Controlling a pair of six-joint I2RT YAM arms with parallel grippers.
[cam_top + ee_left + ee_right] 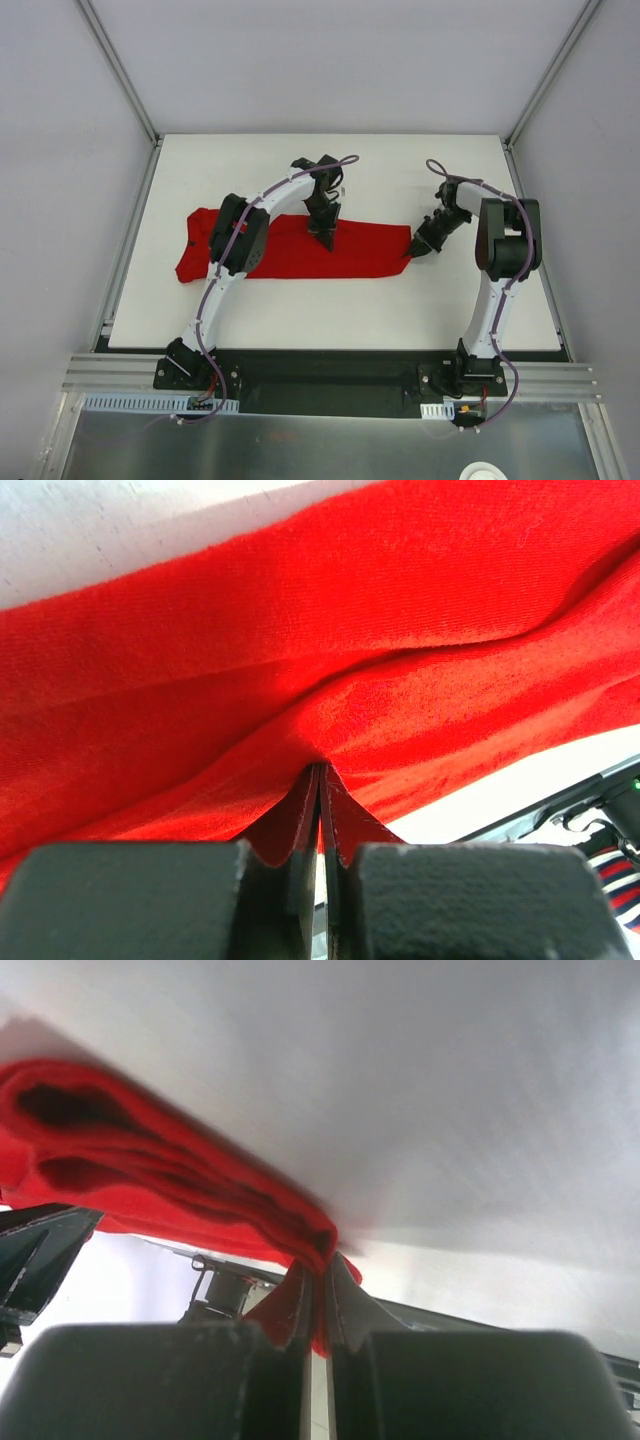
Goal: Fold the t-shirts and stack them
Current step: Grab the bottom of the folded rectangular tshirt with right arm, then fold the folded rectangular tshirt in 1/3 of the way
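Mid-fold: t-shirt [290, 255] lies as a long band across the table [400, 300] middle, left gripper [326, 238] clamped on cloth near its far edge, right gripper [411, 252] pinching its right end; next probably lift both evenly and carry that end leftward.

- Top view: bright, even overhead light, sharp thru-out; white table [300, 310] shows only faint, soft shadows.
- Slight barrel bend at the edges; side rails lean inward.
- Left wrist: well lit, t-shirt [300, 630] weave crisp mid-frame; near fingers [130, 900] dark, soft-focus.
- Right wrist: hazy; t-shirt folds blurred, bkgd washed-out grey-white, bottom foreground dark and out of focus.
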